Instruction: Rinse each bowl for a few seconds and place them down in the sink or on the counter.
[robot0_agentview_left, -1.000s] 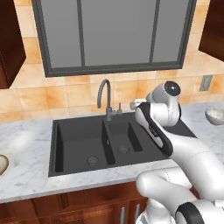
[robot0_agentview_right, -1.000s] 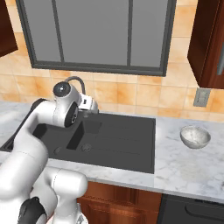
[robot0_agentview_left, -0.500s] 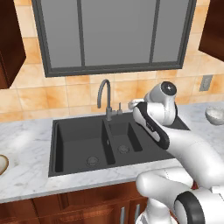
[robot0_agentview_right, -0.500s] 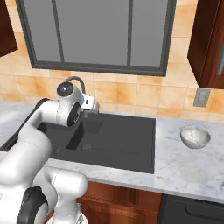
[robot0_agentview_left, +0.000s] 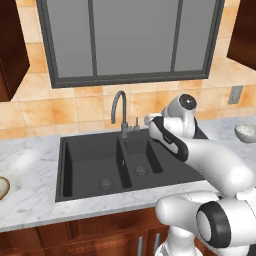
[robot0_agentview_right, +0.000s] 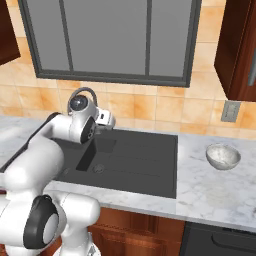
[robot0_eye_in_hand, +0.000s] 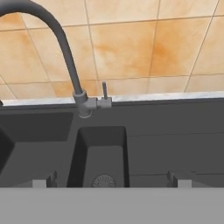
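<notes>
The whitish-grey speckled bowl (robot0_agentview_left: 245, 131) (robot0_agentview_right: 223, 156) stands upright on the white marble counter (robot0_agentview_right: 215, 195), right of the sink. The tan-rimmed bowl (robot0_agentview_left: 2, 187) lies at the far left edge of the counter (robot0_agentview_left: 30, 160). My gripper (robot0_eye_in_hand: 110, 180) (robot0_agentview_right: 111, 122) hovers over the black sink (robot0_agentview_left: 85, 165) (robot0_agentview_right: 145, 160), above the small basin (robot0_eye_in_hand: 103, 159), open and holding nothing. It points at the grey gooseneck tap (robot0_eye_in_hand: 65, 57) (robot0_agentview_left: 119, 107) and its small lever (robot0_eye_in_hand: 104, 92), well short of both. Both bowls are far from it.
An orange tiled wall with a dark-framed window (robot0_agentview_left: 130, 40) backs the sink. Dark wood wall cabinets (robot0_agentview_right: 240, 50) hang on both sides. A wall socket (robot0_agentview_right: 230, 111) sits above the right counter. The flat drainboard (robot0_eye_in_hand: 175, 131) lies beside the small basin.
The hand has crept slightly toward the tap. The jaws stay wide and both bowls have not moved.
</notes>
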